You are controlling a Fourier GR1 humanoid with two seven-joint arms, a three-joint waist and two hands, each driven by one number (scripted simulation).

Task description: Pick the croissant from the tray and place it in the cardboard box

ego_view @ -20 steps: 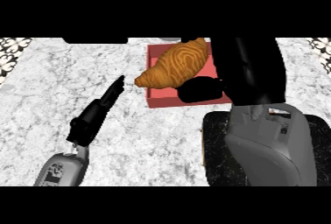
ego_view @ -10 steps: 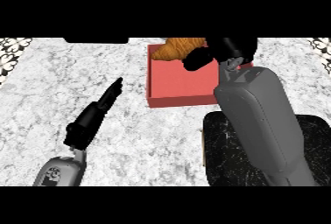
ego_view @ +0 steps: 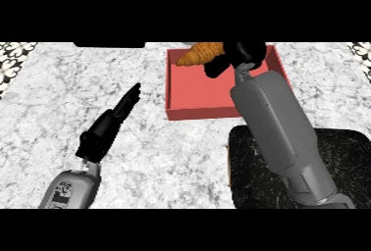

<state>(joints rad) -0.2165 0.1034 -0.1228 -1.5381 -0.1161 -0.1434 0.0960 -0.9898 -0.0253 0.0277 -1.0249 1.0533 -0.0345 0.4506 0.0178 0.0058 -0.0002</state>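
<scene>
A golden-brown croissant [ego_view: 197, 54] hangs over the far part of the red cardboard box [ego_view: 197, 93], with my right hand [ego_view: 233, 56] curled round its right end. The hand hides part of the croissant. My grey right forearm runs from the lower right up across the box. Below it lies the black tray [ego_view: 346, 162] with a marbled surface, partly covered by the arm. On the left my left hand [ego_view: 116, 117] rests over the counter with fingers straight, pointing toward the box and holding nothing.
The counter [ego_view: 87, 78] is white-grey marble. A dark object [ego_view: 109, 44] shows at the far edge, and patterned strips [ego_view: 11, 59] sit at the far left and far right corners.
My right hand has carried the croissant away from me, from above the box's middle to over its far part. The left hand has barely moved.
</scene>
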